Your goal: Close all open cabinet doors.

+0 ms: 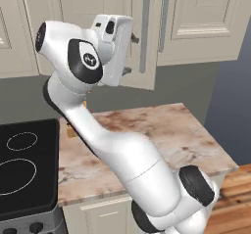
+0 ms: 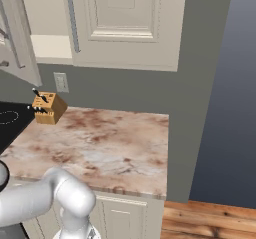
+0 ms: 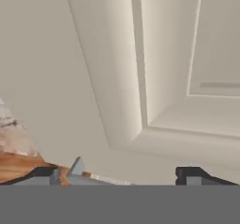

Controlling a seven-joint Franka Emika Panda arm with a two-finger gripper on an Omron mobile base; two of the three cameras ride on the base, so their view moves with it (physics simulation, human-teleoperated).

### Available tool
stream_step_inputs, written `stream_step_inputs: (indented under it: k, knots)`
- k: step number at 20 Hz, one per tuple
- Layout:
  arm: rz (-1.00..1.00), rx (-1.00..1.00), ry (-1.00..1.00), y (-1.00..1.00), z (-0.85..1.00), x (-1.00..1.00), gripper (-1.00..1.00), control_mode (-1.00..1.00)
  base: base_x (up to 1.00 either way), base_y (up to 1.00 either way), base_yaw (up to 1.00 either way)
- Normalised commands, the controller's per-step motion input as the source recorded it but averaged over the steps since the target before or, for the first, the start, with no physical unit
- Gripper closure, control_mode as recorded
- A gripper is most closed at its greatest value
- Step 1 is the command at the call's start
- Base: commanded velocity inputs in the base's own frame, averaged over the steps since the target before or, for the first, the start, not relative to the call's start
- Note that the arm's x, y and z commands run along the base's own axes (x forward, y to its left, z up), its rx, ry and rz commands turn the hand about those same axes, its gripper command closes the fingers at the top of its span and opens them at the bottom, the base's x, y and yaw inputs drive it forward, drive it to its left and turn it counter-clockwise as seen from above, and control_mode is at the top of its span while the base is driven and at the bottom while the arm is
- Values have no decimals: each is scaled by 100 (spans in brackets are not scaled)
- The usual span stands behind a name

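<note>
An open cabinet door hangs ajar at the upper middle of the left base view, beside a shut door. Below lies the marble surface. The fingers stand spread, gripping nothing, close against the door panel.

The cabinet doors are showing a smooth, matt cream painted finish, each carrying a brushed grey metal bar handle. The bench is displaying a polished marbled stone top in mottled rust and cream, with a plain wooden knife block sitting on it. The stovetop is looking glossy black like glass, and the floor is showing warm varnished wood planks.
</note>
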Motion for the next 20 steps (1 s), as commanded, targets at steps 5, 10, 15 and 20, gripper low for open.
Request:
stream_step_inputs:
  k: [5, 10, 15, 20]
  knots:
    - [26, 16, -4, -70, 1, 64, -100, -100, 0, 0, 0]
    - [31, 17, -6, -70, 0, 60, -100, -100, 0, 0, 0]
    - [30, 17, -5, -63, 0, 61, -100, -100, 0, 0, 0]
    - [29, 18, -4, -51, 0, 69, -100, -100, 0, 0, 0]
